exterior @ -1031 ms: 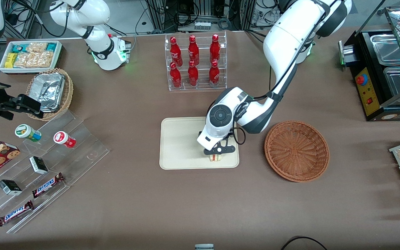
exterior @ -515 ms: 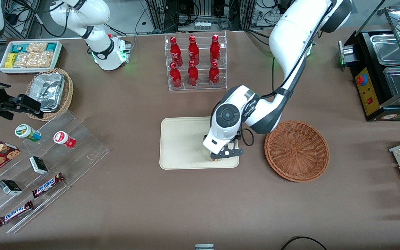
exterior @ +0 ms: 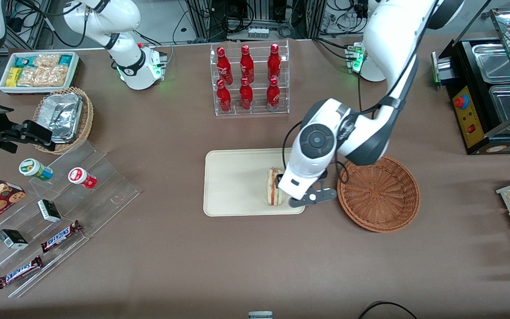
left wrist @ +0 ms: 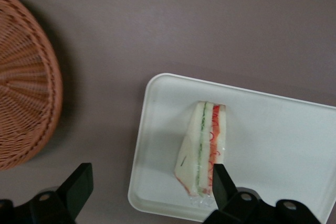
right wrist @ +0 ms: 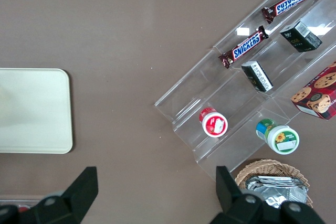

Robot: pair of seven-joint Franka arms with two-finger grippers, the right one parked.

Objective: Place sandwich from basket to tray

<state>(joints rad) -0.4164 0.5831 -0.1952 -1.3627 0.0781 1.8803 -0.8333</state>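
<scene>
On the tray [exterior: 233,181], at the end nearest the basket [exterior: 378,192], we see the sandwich [exterior: 274,187] resting on its edge w/ nothing gripping it. Basket looks empty, so we judge the transfer basically done; only thing left is prob. for the arm to clear off.

Pincer [exterior: 309,198] hangs above the tray's basket-side edge, just beside the sandwich, fingers [left wrist: 79,187] spread apart and holding nothing.

View diffs: front view gives the whole layout, tray next to basket on the table [exterior: 171,248], but the arm covers part of the sandwich there. Left wrist view shows most of the sandwich [left wrist: 203,152], red + green filling lines, lying near the tray [left wrist: 283,129] rim, one fingertip in front of it, plus only a slice of the basket [left wrist: 26,87]. Right wrist view catches just a tray [right wrist: 31,111] end, no sandwich we can make out.
</scene>
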